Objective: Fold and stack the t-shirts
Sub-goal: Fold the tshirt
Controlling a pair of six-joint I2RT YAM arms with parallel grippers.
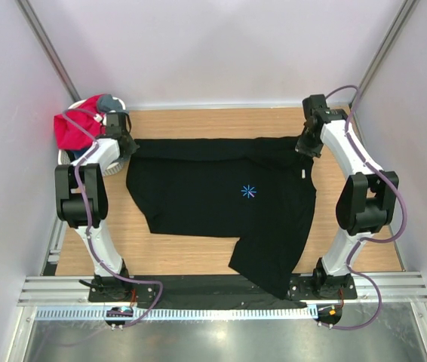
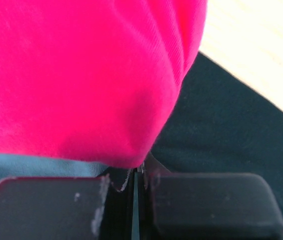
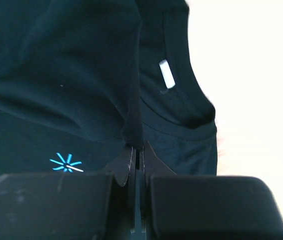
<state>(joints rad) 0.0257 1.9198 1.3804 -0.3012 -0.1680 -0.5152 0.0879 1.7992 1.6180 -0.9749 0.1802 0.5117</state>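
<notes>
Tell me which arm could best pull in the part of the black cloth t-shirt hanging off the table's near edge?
Probably the right: the overhanging part of the black t-shirt lies beside its base. But the right gripper, like the left gripper, is shut on the shirt's far edge and must release.

A robotics lab test cell: plain white panel walls (image 1: 213,45) and aluminium frame rails (image 1: 62,290) enclose a wooden tabletop (image 1: 191,253) with two bolted-down robot arms (image 1: 85,196).
</notes>
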